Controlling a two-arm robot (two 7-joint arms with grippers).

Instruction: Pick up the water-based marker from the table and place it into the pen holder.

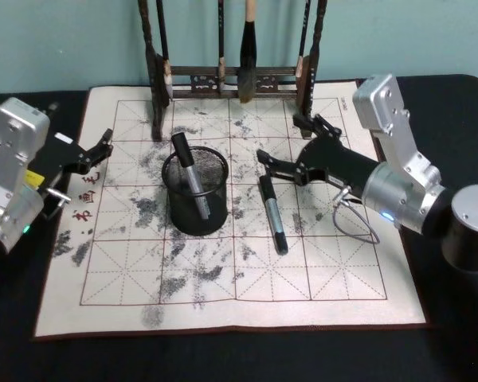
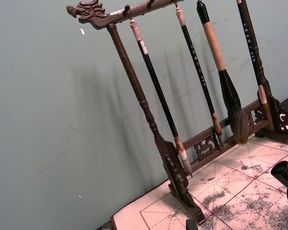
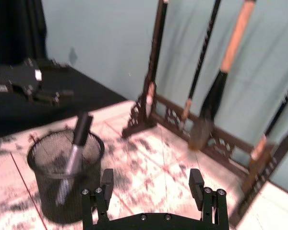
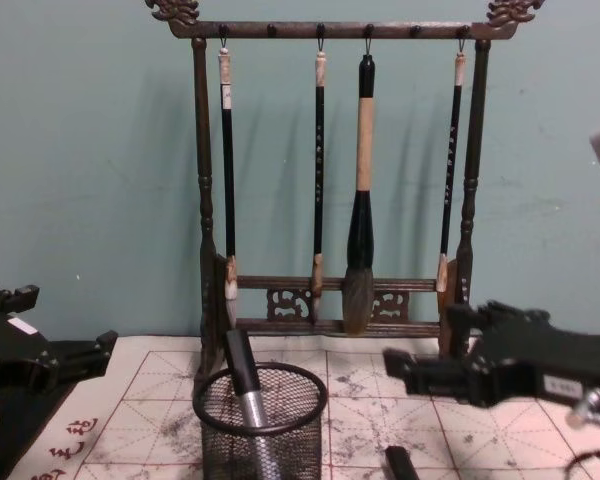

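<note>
A dark wooden brush rack stands upright before a plain teal wall, its feet at the far edge of the bench. Carved dragon heads finish both ends of its top bar, and two fretwork rails join the posts low down. Four brushes hang from hooks along the bar, tips down. Three are thin, with black handles and pale caps. The third from the left, a thick brush, has a tan handle and a large dark tuft reaching the lower rails.
</note>
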